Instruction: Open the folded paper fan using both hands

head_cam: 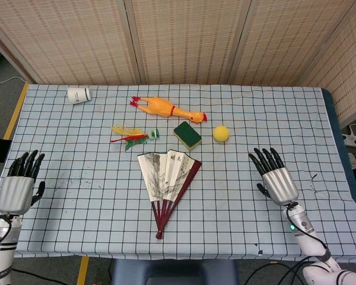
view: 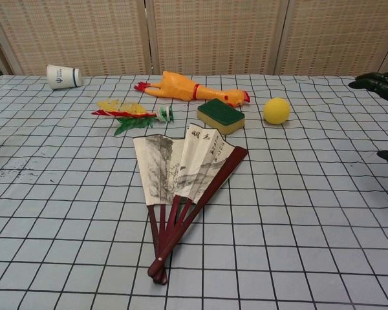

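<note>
The paper fan [head_cam: 166,178] [view: 181,168] lies partly spread on the checked tablecloth, its ink-painted leaf toward the far side and its dark red ribs meeting at a pivot near the front. My left hand [head_cam: 21,181] hovers at the table's left edge, fingers apart and empty, well clear of the fan. My right hand [head_cam: 275,176] is over the table's right part, fingers extended and holding nothing; in the chest view only its dark fingertips [view: 381,82] show at the right edge.
Beyond the fan lie a green sponge [head_cam: 187,135], a yellow ball [head_cam: 221,133], a rubber chicken [head_cam: 168,109], a feathered toy [head_cam: 132,136] and a tipped white cup [head_cam: 79,94]. Wicker screens stand behind the table.
</note>
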Robot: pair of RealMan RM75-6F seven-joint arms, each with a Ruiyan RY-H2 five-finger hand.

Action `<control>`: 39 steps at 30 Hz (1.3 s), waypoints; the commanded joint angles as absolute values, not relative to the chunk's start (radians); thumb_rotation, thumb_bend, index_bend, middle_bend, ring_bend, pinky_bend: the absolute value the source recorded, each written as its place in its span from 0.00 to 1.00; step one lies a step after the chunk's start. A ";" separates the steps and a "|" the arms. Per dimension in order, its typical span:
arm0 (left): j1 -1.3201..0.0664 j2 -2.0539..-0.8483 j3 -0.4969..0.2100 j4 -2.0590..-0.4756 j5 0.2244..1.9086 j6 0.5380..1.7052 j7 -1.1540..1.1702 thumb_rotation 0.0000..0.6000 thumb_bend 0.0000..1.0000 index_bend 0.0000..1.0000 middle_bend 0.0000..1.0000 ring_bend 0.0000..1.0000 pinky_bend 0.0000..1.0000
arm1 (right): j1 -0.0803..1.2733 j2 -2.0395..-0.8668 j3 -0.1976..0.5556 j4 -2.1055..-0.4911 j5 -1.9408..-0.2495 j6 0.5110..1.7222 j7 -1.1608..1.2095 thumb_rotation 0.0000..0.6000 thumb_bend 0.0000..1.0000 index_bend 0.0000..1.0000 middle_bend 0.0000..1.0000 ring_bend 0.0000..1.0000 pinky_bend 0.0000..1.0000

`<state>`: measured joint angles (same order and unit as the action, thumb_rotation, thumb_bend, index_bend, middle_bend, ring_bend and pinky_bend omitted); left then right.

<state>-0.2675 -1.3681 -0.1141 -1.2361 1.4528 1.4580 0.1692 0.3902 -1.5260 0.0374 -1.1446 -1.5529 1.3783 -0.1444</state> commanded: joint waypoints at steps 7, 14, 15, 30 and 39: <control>-0.274 -1.366 -0.110 -1.239 1.461 1.446 0.158 1.00 0.46 0.00 0.00 0.00 0.15 | 0.407 -1.556 0.017 -1.112 -1.581 1.336 -0.129 1.00 0.17 0.03 0.00 0.00 0.00; -0.281 -1.368 -0.117 -1.232 1.448 1.426 0.145 1.00 0.46 0.00 0.00 0.00 0.15 | 0.522 -1.654 0.021 -0.989 -1.659 1.257 -0.072 1.00 0.17 0.26 0.00 0.00 0.00; -0.281 -1.368 -0.116 -1.232 1.447 1.425 0.144 1.00 0.46 0.00 0.00 0.00 0.15 | 0.549 -1.677 0.024 -0.965 -1.669 1.236 -0.062 1.00 0.17 0.30 0.00 0.00 0.00; -0.279 -1.357 -0.121 -1.251 1.444 1.430 0.146 1.00 0.46 0.00 0.00 0.00 0.15 | 0.734 -1.934 -0.006 -0.668 -1.747 1.139 0.097 1.00 0.17 0.38 0.00 0.00 0.00; -0.278 -1.355 -0.119 -1.253 1.446 1.432 0.147 1.00 0.46 0.00 0.00 0.00 0.15 | 0.761 -1.992 -0.011 -0.603 -1.744 1.158 0.143 1.00 0.17 0.38 0.00 0.00 0.00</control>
<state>-0.2783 -1.3551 -0.1195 -1.2532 1.4458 1.4321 0.1470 0.7591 -1.9902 -0.0098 -0.6049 -1.7438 1.1557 0.1410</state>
